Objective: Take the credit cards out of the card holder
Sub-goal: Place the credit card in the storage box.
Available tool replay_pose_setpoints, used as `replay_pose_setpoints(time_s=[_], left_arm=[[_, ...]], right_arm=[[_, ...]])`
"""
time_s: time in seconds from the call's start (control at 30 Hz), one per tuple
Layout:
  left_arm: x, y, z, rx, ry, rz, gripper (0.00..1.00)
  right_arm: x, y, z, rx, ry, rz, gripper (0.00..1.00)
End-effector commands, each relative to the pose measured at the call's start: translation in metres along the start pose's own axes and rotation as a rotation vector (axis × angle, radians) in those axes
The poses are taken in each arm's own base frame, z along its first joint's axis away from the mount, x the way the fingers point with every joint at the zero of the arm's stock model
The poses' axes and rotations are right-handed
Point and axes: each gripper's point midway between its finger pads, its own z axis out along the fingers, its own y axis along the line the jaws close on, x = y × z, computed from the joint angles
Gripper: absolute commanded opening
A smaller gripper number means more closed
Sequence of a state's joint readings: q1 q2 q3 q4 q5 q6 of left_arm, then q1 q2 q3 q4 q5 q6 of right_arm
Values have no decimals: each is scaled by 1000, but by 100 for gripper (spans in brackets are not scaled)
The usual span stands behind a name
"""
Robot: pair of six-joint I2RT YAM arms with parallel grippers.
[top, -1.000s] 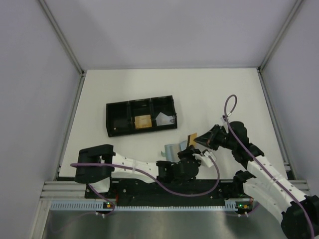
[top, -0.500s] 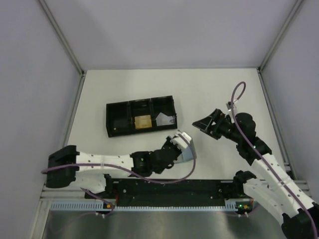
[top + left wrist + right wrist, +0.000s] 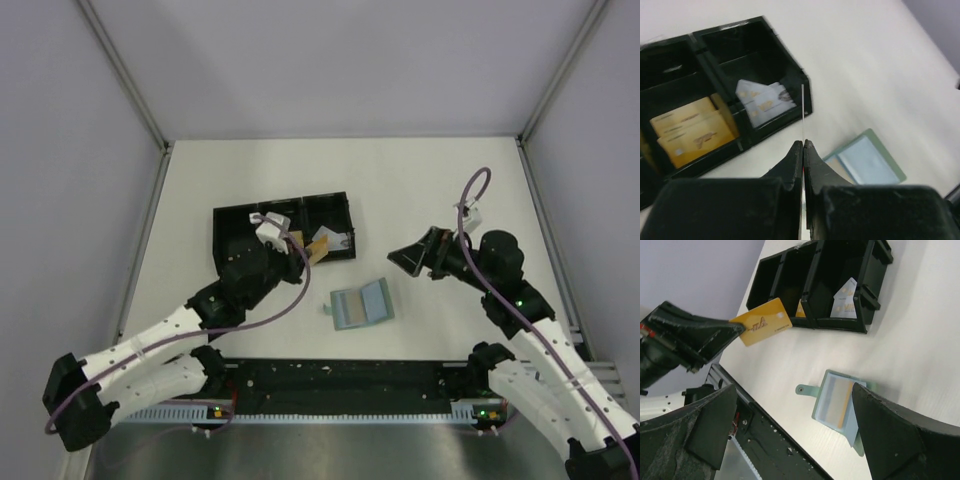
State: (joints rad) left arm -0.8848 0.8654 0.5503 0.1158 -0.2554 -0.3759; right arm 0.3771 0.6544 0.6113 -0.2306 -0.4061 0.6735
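The left gripper (image 3: 305,247) is pinched fully shut on a gold card (image 3: 761,322), carrying it clear of the table (image 3: 450,180) over the near edge of the black tray (image 3: 232,215), seemingly so it can be dropped in with the gold cards (image 3: 690,131) lying in the middle compartment, next to the silvery card (image 3: 762,100) in the end one; the card holder (image 3: 362,304) lies open and flat on the table between the two arms, nearer the bases than the tray, touched by neither gripper; the right gripper (image 3: 405,257) hovers just to its right with its jaws spread wide and nothing between them, probably placed to go for what remains; the left wrist view shows the held card only as a thin edge rising from the closed fingers, whereas the right wrist view shows its printed face, and also a tan card (image 3: 839,401) tucked in one panel of the holder, so by my reading the task is not done
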Motion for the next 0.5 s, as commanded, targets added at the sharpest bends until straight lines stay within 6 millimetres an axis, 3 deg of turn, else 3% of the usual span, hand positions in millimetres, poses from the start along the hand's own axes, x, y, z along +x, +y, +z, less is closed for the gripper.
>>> replay_pose_setpoints(time_s=[0.0, 0.07, 0.13, 0.2, 0.33, 0.47], left_arm=[[14, 43, 3, -87, 176, -96, 0], [16, 48, 4, -47, 233, -134, 0], [13, 42, 3, 19, 241, -117, 0], [8, 27, 0, 112, 250, -69, 0], [2, -12, -11, 368, 287, 38, 0], [-7, -40, -27, 543, 307, 113, 0]], right_arm=[[7, 9, 1, -86, 21, -84, 96], [11, 8, 1, -95, 30, -97, 96], [13, 8, 1, -103, 39, -116, 96], [15, 13, 2, -151, 44, -160, 96], [30, 50, 2, -414, 83, -298, 98], [36, 68, 11, -474, 135, -484, 99]])
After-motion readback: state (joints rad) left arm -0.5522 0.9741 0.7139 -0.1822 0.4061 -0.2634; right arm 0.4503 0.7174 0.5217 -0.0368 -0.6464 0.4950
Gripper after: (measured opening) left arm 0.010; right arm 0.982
